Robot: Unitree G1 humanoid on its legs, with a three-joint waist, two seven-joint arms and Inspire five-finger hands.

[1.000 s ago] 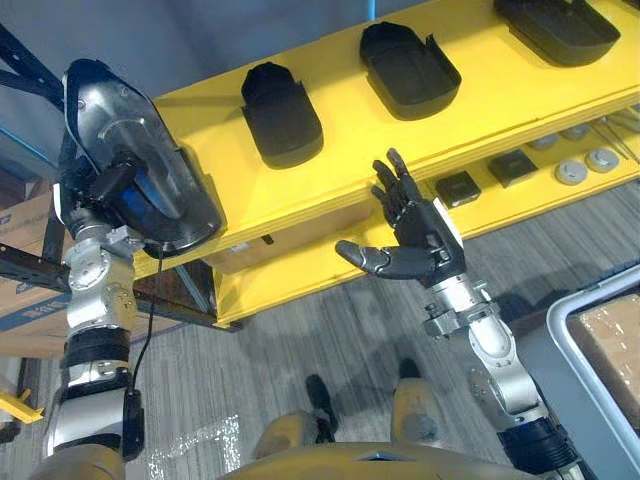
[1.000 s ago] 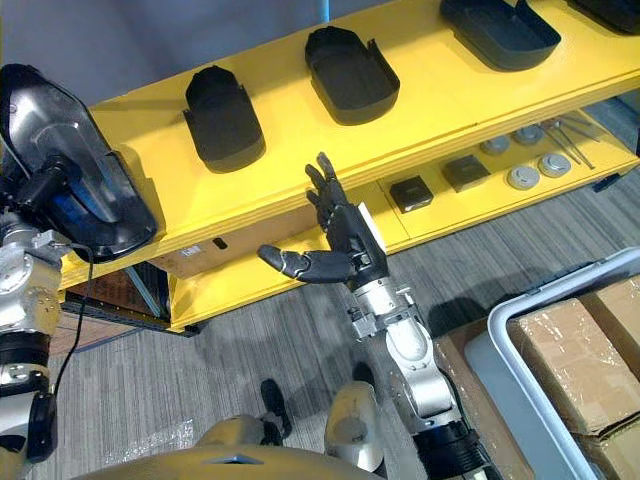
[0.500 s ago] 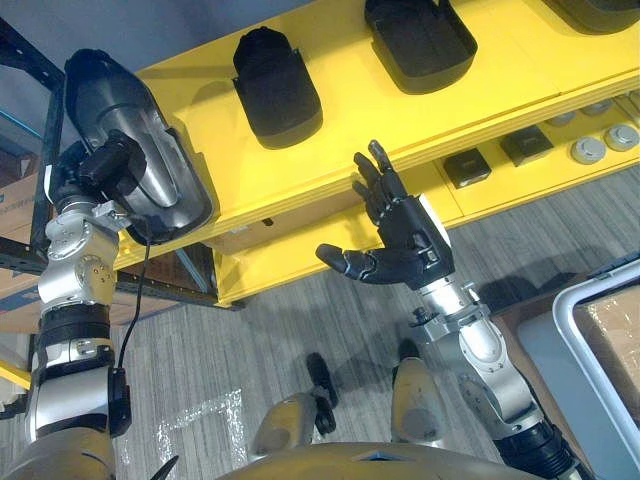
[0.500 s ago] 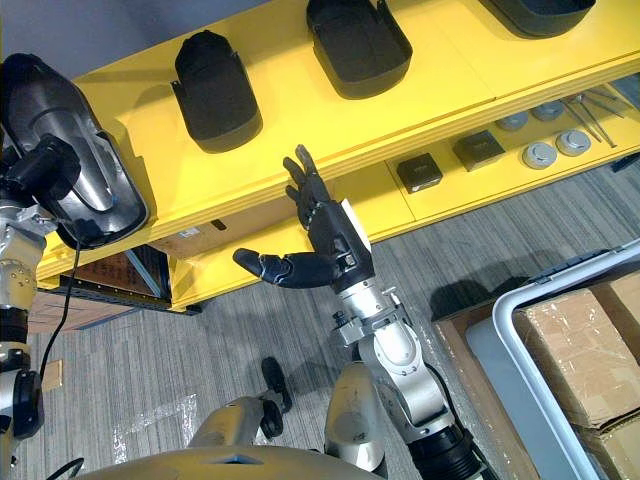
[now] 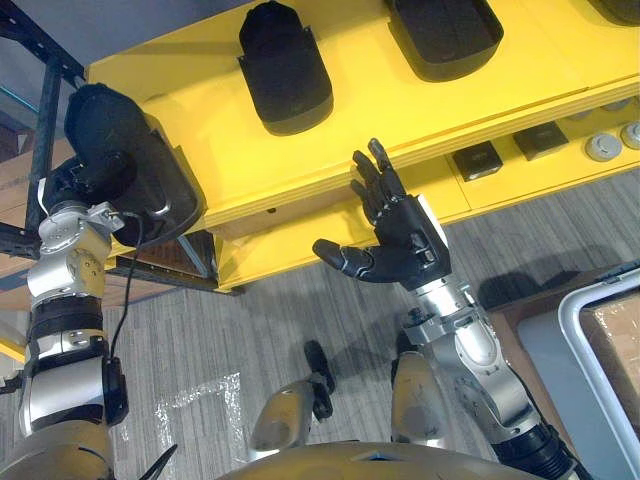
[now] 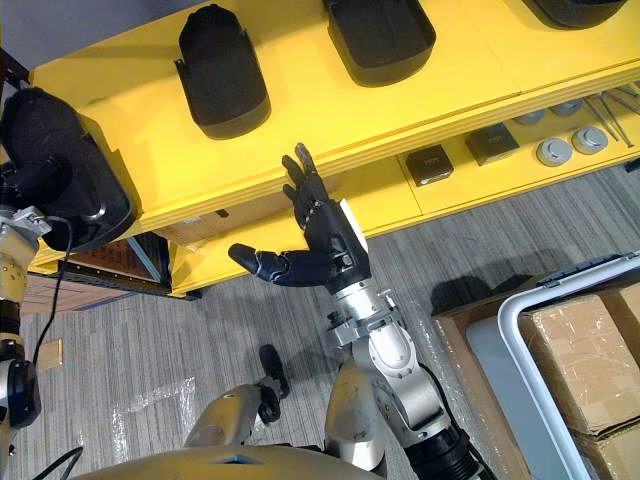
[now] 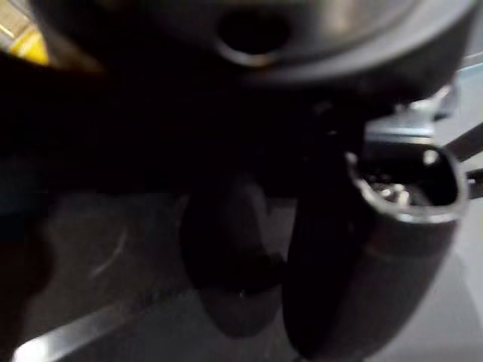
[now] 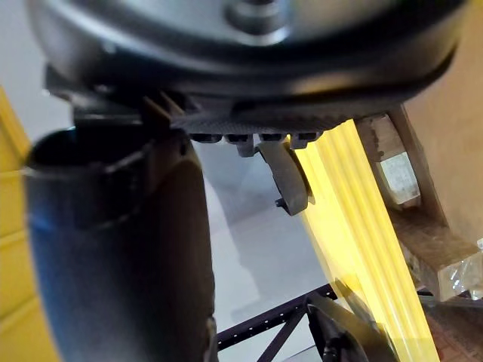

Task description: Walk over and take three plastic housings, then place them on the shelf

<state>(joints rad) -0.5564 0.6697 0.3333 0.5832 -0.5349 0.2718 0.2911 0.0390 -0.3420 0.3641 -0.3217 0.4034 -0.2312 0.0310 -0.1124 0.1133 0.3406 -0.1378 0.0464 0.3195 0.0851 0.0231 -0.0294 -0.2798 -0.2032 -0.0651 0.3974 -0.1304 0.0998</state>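
My left hand (image 5: 72, 182) is shut on a black plastic housing (image 5: 130, 165) at the left end of the yellow shelf (image 5: 205, 105). The housing hangs over the shelf's corner with its dark inside up; I cannot tell whether it rests on the board. Three more housings lie on the shelf top, one (image 5: 285, 65) near the middle and two (image 5: 445, 30) further right. My right hand (image 5: 405, 240) is open in front of the shelf's edge, fingers straight, thumb out to the side, holding nothing. In the left wrist view the housing (image 7: 249, 38) looms dark over the fingers (image 7: 317, 249).
The lower yellow shelf carries small black blocks (image 5: 478, 160) and round metal parts (image 6: 553, 152). A grey bin (image 6: 515, 330) with cardboard boxes (image 6: 580, 350) stands at the lower right. A dark metal rack (image 5: 40, 90) stands left of the shelf.
My left hand has tilted the housing, its inside still facing me, and lowered it onto the shelf's left end. The view has shifted. The right hand stays open.
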